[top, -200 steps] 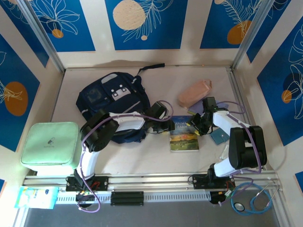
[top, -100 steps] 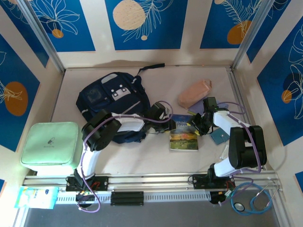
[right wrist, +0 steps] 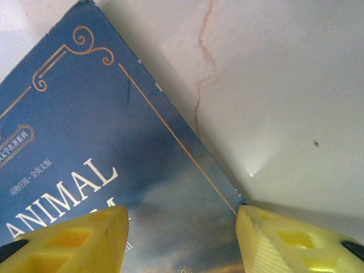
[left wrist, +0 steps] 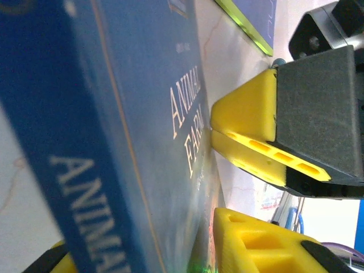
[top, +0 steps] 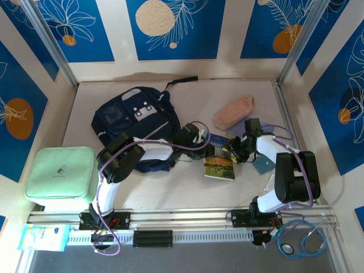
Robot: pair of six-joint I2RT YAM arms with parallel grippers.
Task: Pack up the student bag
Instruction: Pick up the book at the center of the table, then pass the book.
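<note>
The student bag (top: 135, 120), a dark navy backpack with a pale patch, lies at the back left of the table. A blue book titled Animal Farm (top: 220, 160) sits in the middle, tilted with its left edge raised. My left gripper (top: 200, 149) is shut on that spine edge. In the left wrist view the book (left wrist: 131, 142) stands between the yellow fingers (left wrist: 256, 244). My right gripper (top: 232, 151) is open at the book's right edge. In the right wrist view its fingertips (right wrist: 293, 242) straddle the cover (right wrist: 102, 142), one at the book's edge.
A pink pouch (top: 234, 111) lies behind the book. A small blue notebook (top: 263, 164) rests under the right arm. A mint green case (top: 60, 173) sits at the near left. A stethoscope (top: 301, 242) lies off the table's front right.
My left gripper closed onto the book's spine edge and lifted it, so the book now tilts and looks narrower. The right gripper shifted slightly left and narrowed a little.
</note>
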